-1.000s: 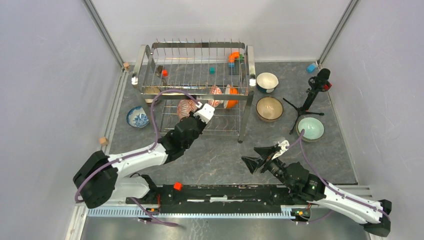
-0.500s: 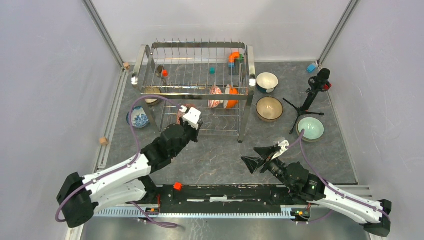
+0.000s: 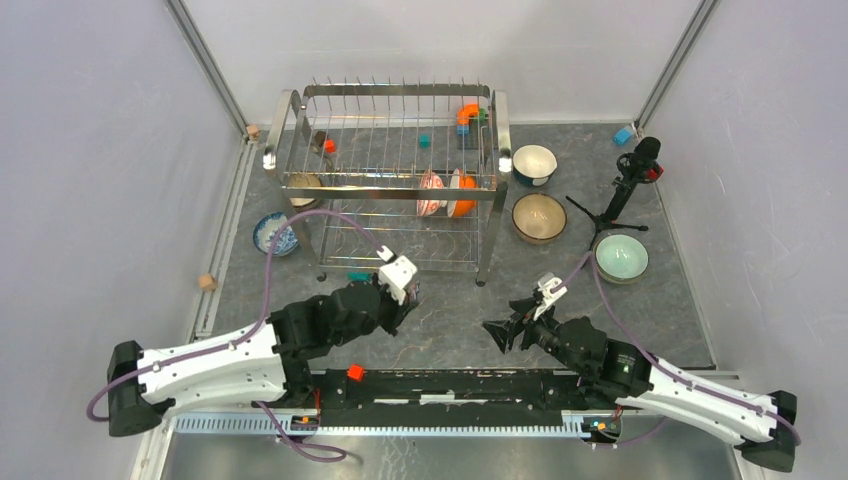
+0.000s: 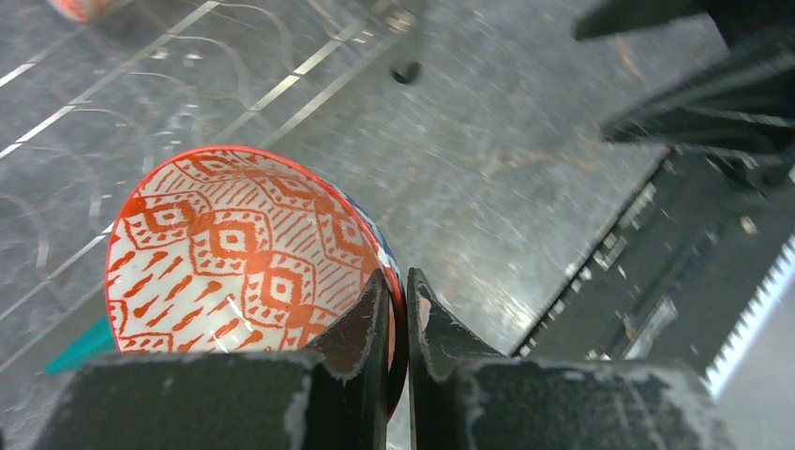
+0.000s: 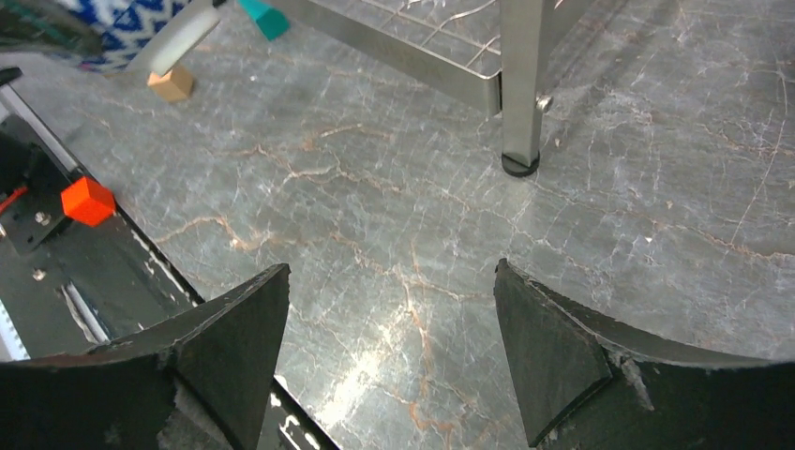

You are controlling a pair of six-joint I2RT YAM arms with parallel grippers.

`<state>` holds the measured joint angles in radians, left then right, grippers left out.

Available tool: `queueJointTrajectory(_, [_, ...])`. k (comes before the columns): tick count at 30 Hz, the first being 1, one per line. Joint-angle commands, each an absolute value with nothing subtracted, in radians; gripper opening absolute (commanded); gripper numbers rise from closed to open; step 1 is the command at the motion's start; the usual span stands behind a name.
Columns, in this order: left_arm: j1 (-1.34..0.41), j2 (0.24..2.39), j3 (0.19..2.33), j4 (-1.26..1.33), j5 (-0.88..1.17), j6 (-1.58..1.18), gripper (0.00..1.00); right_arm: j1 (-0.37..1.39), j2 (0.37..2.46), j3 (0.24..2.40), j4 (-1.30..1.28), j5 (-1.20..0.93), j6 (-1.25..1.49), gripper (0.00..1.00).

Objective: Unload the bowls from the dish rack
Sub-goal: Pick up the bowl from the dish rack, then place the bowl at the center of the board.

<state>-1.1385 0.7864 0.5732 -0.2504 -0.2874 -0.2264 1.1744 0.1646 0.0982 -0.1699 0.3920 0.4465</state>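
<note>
Left gripper [image 4: 398, 286] is narrow, pinching the rim of the red bowl [image 4: 234, 248] with one finger inside the wall and one outside. In the left wrist view the bowl lies to the left of the fingers with its mouth turned towards the camera, so it appears to hang tilted from the rim, not level. In the top view this gripper [image 3: 398, 290] sits lower centre, out in front of the rack [image 3: 390, 192] and clear of its wires, above bare tabletop [image 3: 450, 300]. Judgement: the coming move is a set-down, and it turns on the bowl being beside the fingers rather than under them. The wrist would need to roll so the foot meets the tabletop first. The left arm carries the bowl. Right gripper [image 5: 392, 272] stands wide and empty, low over the tabletop near the rack's front right leg [image 5: 520, 84]. Bowl: glazed ceramic, round, white inside with orange-red diamond pattern, thin red rim; likely slick under a rim pinch. Tabletop: grey, marble-veined, smooth. Rack: chrome wire, glossy. A pink bowl [image 3: 431, 193] and an orange bowl [image 3: 463, 196] stand on edge in the rack, upper centre. A teal block [image 4: 84, 347] lies just beside the red bowl.
</note>
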Motion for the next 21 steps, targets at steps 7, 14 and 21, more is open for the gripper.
queueJointTrajectory(7, [-1.442, 0.92, 0.629, -0.263, -0.39, -0.148, 0.02, 1.176, 0.408, 0.264, -0.255, 0.339, 0.454, 0.85])
queueJointTrajectory(14, [-1.531, 1.015, 0.562, -0.143, -0.393, -0.039, 0.02, 1.175, 0.468, 0.304, -0.293, 0.333, 0.459, 0.85])
queueJointTrajectory(21, [-1.595, 1.134, 0.562, -0.107, -0.373, 0.058, 0.02, 1.176, 0.482, 0.298, -0.283, 0.324, 0.47, 0.85])
